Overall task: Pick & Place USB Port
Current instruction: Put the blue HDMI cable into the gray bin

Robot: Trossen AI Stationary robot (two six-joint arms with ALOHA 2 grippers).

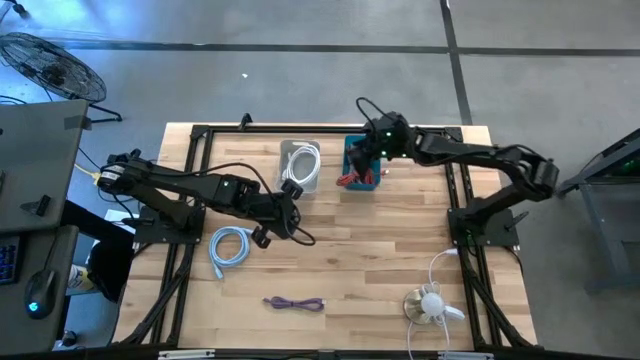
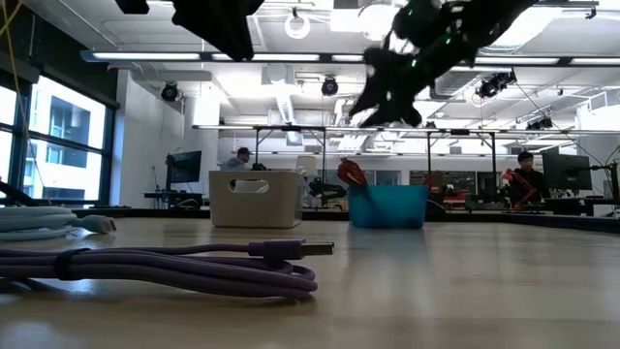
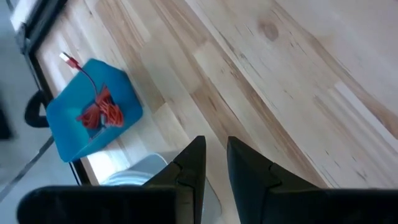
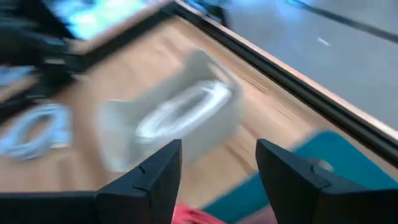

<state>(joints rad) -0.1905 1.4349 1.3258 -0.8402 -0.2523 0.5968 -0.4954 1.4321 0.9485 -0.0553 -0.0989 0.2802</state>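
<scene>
- Hovering above the blue bin at the table's far edge, our right gripper has its fingers spread apart and nothing between them.
- We see the red USB cable lying bunched inside that blue bin; in our left wrist view one strand with its plug sticks up and out over the bin's rim, so we cannot give the bundle a single long axis.
- We find a coiled white cable in the grey bin, just beside the blue one.
- Our left gripper hangs over the bare wood near the grey bin, its fingers nearly pressed together with a narrow gap and pinching nothing.
- We note a light blue cable coiled on the table, and a purple cable lying crosswise nearer the front edge, its plug pointing right in the low view.
- We can read no labels or writing.
</scene>
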